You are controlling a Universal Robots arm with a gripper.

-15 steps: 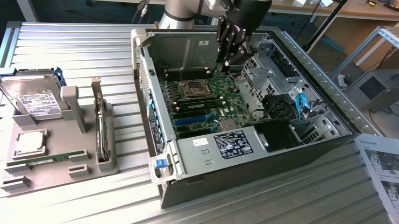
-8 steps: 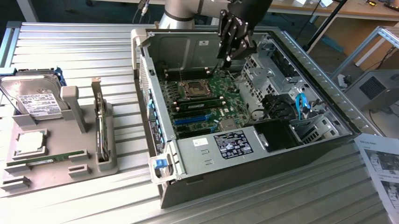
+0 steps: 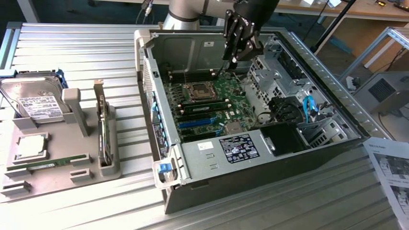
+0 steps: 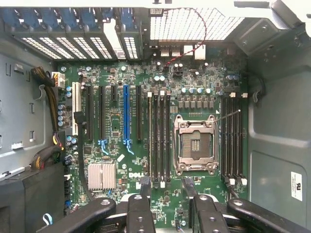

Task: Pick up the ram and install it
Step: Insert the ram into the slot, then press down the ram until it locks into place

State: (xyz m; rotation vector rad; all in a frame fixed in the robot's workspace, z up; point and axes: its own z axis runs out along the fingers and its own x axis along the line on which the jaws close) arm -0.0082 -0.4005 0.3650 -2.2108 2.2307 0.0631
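Note:
The ram [image 3: 43, 166], a thin green stick, lies flat in the grey tray [image 3: 61, 187] on the exterior view's left, far from my gripper. My gripper [image 3: 235, 57] hangs above the back of the open computer case, over the motherboard [image 3: 214, 112]. In the wrist view my gripper [image 4: 166, 183] is open, with bare board showing between its fingertips [image 4: 145, 183]. The black memory slots [image 4: 159, 138] run beside the processor socket [image 4: 195, 144], with more slots [image 4: 233, 138] on its other side. A second green stick [image 3: 204, 104] appears seated in a slot next to the socket.
The tray also holds a hard drive [image 3: 35, 103], a square silver processor chip [image 3: 30, 145] and an upright card with a metal bracket [image 3: 102, 129]. Case walls [image 3: 319, 67], a drive cage [image 3: 275, 79] and cables [image 3: 310, 108] surround the board. Printed sheets [image 3: 390, 165] lie at the right.

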